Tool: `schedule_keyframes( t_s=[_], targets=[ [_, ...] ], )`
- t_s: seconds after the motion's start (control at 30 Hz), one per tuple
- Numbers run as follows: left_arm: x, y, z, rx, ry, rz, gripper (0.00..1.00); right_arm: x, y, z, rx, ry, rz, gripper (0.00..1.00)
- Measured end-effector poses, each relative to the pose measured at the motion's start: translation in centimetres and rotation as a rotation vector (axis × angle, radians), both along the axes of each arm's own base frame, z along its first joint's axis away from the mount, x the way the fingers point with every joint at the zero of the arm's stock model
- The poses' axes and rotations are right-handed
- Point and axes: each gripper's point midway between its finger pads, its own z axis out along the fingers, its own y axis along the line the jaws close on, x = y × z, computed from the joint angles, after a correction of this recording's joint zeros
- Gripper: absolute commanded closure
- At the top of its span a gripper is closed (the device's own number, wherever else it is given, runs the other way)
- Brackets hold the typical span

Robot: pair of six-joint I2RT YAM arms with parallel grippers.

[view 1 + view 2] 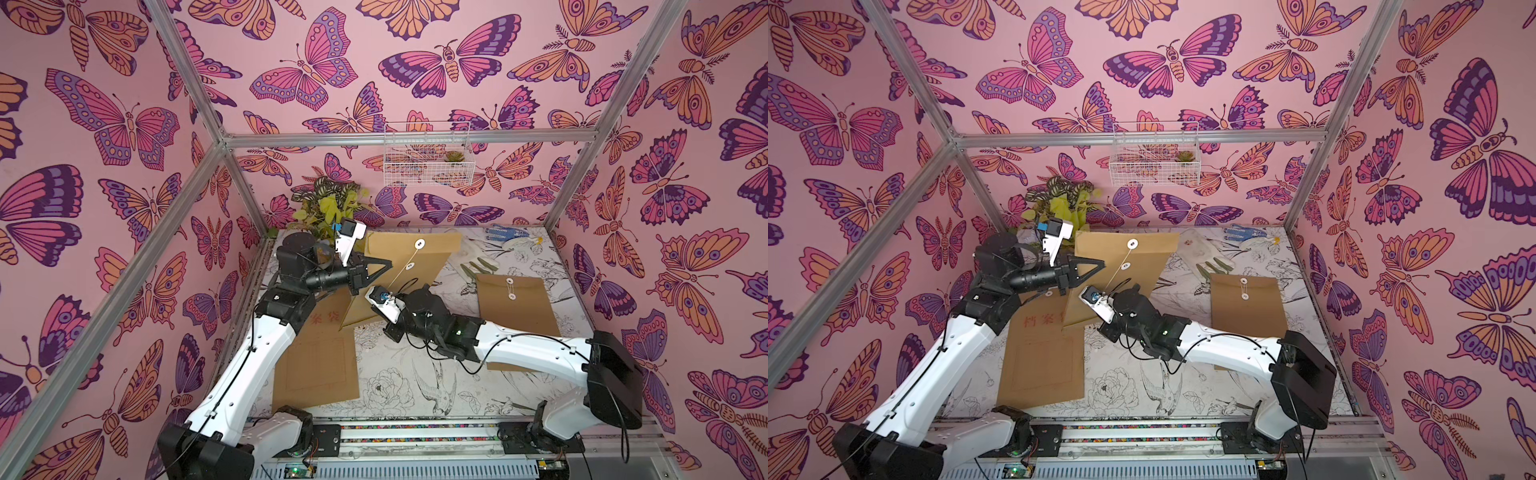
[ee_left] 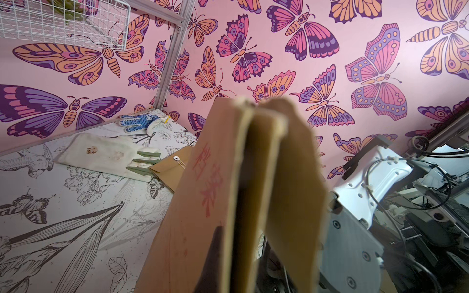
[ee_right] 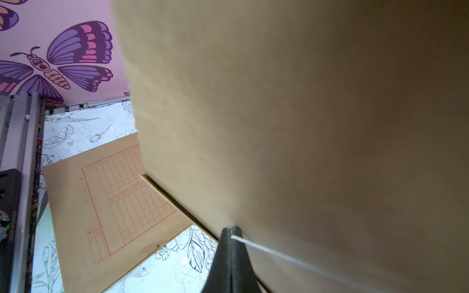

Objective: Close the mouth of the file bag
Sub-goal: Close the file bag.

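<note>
A brown paper file bag stands lifted off the table, its flap folded down over the front, showing two white discs. My left gripper is shut on the bag's side edge; in the left wrist view the bag fills the space between the jaws. A thin white string runs taut from the upper disc, past the lower one, to my right gripper, which is shut on its end in front of the bag's lower part. In both top views the right wrist camera hides the right gripper's fingertips.
A second file bag lies flat at the front left, partly under the held one. A third, tied shut, lies at the right. White gloves and blue-dotted gloves lie at the back. A plant stands back left.
</note>
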Motion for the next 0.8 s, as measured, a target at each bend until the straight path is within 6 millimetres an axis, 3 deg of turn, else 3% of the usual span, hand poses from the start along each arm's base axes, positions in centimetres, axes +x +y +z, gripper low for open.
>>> schedule_keyframes(
  t_s=[0.4, 0.6, 0.8],
  targets=[
    [-0.1, -0.1, 0.2, -0.019, 0.034, -0.004, 1.0, 3.6, -2.9, -1.5, 0.015, 0.029, -0.105, 1.0],
    [-0.1, 0.0, -0.2, -0.017, 0.049, 0.0, 1.0, 6.4, -6.3, -2.7, 0.01, 0.025, -0.219, 1.0],
    [0.4, 0.4, -1.3, -0.012, 0.091, 0.023, 1.0, 7.6, -9.2, -2.7, 0.019, 0.007, -0.309, 1.0]
  ],
)
